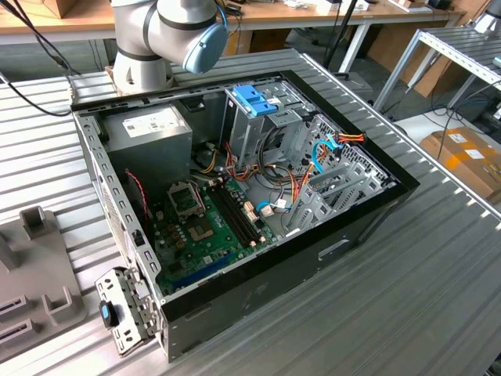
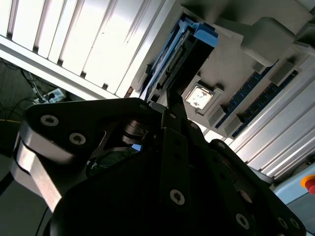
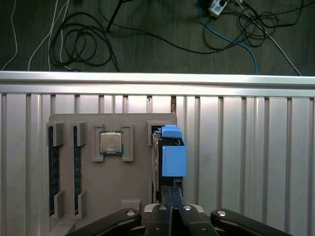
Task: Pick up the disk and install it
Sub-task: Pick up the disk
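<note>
The black two-fingered pincer [image 3: 172, 190] is clenched: in both wrist views its fingers [image 2: 167, 105] lie pressed together with nothing between them. Their tips sit right at one end of the flat grey-metal hard disk in its light-blue plastic carrier [image 3: 172, 158]; whether they touch it cannot be told. The disk stands on edge in a slot of a grey plastic fixture tray [image 3: 139, 179], its blue end tab at the far end.

Beside the disk, the same tray holds a square silver processor chip [image 3: 111, 143] and two dark memory sticks [image 3: 53, 167] in parallel slots. The tray lies on a ribbed aluminium table [image 3: 246, 162].

In the exterior view the grey robot arm with its pale-blue joint cap [image 1: 168, 31] rises behind an open black computer case [image 1: 258, 290]. Inside, a white label [image 1: 149, 121] sits on the grey power supply box, its print too small to read, and a tall metal cage with a blue plastic top [image 1: 254, 102] stands near the middle.
</note>
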{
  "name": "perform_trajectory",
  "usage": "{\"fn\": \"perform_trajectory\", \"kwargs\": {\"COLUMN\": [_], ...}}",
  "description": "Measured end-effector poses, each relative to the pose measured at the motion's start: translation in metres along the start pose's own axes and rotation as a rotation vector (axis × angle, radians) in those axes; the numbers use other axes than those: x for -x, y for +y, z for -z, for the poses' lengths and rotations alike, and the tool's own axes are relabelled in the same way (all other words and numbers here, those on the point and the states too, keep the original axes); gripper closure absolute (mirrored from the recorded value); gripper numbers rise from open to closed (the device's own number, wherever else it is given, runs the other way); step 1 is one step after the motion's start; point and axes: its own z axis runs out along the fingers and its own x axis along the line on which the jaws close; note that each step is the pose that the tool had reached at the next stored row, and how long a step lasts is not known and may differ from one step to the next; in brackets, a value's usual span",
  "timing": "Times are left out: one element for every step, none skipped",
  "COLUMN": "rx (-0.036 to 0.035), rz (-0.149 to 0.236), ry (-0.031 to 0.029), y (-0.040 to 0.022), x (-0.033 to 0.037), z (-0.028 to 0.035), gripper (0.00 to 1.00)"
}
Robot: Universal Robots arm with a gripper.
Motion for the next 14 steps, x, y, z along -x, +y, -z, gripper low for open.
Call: {"fn": "perform_trajectory", "kwargs": {"rx": [0.0000,0.0001,0.0000,0.0001,0.0000,0.0000,0.0001,0.0000,0.0000,0.0000,0.0000,0.0000,0.0000,-0.0002], "rz": [0.000,0.000,0.000,0.000,0.000,0.000,0.000,0.000,0.000,0.000,0.000,0.000,0.000,0.000], "ry": [0.0000,0.0000,0.0000,0.0000,0.0000,0.0000,0.0001,0.0000,0.0000,0.0000,0.0000,0.0000,0.0000,-0.0001], "y": [0.0000,0.0000,0.0000,0.0000,0.0000,0.0001,0.0001,0.0001,0.0001,0.0001,0.0001,0.0001,0.0002,0.0002], "x": [0.0000,0.0000,0.0000,0.0000,0.0000,0.0000,0.0000,0.0000,0.0000,0.0000,0.0000,0.0000,0.0000,0.0000], "z": [0.0000,0.0000,0.0000,0.0000,0.0000,0.0000,0.0000,0.0000,0.0000,0.0000,0.0000,0.0000,-0.0001,-0.0016], "gripper": [0.83,0.83,0.76,0.71,0.71,0.64,0.58,0.46,0.46,0.40,0.40,0.40,0.40,0.40]}}
